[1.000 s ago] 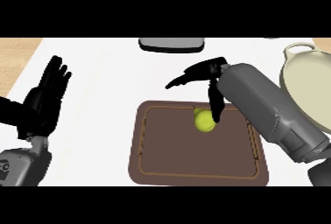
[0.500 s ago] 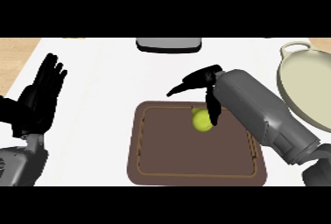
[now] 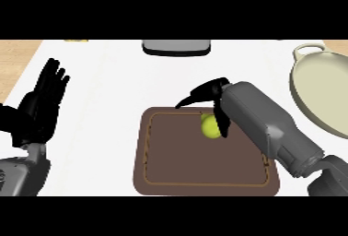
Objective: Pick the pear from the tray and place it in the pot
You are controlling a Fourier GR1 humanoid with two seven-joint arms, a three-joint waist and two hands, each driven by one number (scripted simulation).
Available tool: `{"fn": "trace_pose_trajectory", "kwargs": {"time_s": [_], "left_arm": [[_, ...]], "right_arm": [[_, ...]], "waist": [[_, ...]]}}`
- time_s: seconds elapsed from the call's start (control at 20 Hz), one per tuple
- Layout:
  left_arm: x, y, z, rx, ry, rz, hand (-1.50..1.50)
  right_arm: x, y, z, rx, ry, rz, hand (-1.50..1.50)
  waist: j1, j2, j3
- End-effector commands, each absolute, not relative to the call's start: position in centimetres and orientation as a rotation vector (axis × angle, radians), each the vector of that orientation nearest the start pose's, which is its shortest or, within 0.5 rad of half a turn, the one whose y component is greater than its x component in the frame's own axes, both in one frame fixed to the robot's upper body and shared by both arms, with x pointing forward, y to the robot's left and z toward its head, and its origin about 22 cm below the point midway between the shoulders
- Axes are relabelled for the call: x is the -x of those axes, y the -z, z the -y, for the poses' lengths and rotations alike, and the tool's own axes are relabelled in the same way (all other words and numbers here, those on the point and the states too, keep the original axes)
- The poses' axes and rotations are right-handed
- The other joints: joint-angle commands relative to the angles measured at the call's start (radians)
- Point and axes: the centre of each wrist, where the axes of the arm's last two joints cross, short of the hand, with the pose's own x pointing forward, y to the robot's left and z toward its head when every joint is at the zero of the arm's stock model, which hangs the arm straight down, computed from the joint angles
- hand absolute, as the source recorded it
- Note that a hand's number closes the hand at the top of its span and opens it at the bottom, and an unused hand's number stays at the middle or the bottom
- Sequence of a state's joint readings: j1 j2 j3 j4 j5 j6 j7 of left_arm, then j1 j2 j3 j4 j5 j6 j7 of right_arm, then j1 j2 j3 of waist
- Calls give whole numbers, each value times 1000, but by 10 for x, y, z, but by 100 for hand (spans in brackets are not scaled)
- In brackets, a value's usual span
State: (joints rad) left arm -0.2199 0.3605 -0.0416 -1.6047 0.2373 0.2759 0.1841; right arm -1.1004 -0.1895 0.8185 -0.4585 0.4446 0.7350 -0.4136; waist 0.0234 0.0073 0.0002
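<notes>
The pear (image 3: 209, 126) lies on the brown tray (image 3: 197, 170), near the middle of the tray's far edge. My right robot hand (image 3: 212, 94) hangs over it, fingers stretched out to the left, only the thumb pointing down beside the fruit, touching its right side; whether they clamp it I cannot tell. The pot (image 3: 326, 92) sits at 3 o'clock on the white counter (image 3: 115, 73). My left robot hand (image 3: 42, 103) rests at 9 o'clock, fingers straight and apart.
</notes>
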Motion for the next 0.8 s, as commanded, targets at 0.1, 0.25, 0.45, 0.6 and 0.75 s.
{"fn": "trace_pose_trajectory", "kwargs": {"time_s": [0.1,0.25,0.45,0.6,0.75], "left_arm": [[-306,-84,-285,-202,-54,1638,0],[-296,-87,-269,-187,-48,1625,0],[-285,-100,-274,-170,-59,1614,0],[-287,-88,-277,-179,-48,1623,0],[-292,-84,-280,-200,-45,1614,0]], "right_arm": [[-430,-54,121,-288,-2010,814,-150],[-422,-31,123,-280,-1996,807,-150],[-423,-31,117,-280,-1994,766,-150],[-411,-12,116,-332,-2089,830,150],[-409,-12,114,-380,-2135,887,150]], "waist": [[-4,4,0],[-2,0,0],[3,-2,0],[9,2,0],[-2,1,0]]}}
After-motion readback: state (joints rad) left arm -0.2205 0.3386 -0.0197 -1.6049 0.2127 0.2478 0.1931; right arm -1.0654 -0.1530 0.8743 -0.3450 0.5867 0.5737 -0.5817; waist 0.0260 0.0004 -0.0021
